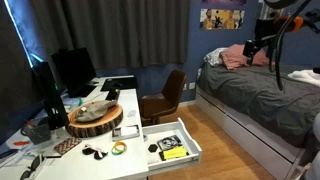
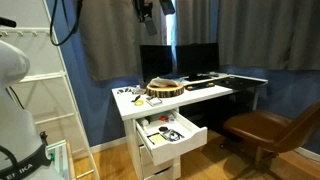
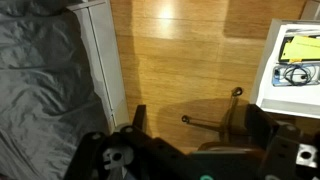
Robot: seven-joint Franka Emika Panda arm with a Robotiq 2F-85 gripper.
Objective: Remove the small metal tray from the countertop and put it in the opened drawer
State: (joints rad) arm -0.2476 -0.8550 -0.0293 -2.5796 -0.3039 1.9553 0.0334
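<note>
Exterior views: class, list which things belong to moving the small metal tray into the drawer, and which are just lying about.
Job: small metal tray, countertop, open drawer.
Lying about: round wooden slab, monitors, office chair, bed.

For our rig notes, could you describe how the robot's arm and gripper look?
The gripper is black and blocky with small white markings. In an exterior view the arm shows dark links and an orange band; details are blurred.
</note>
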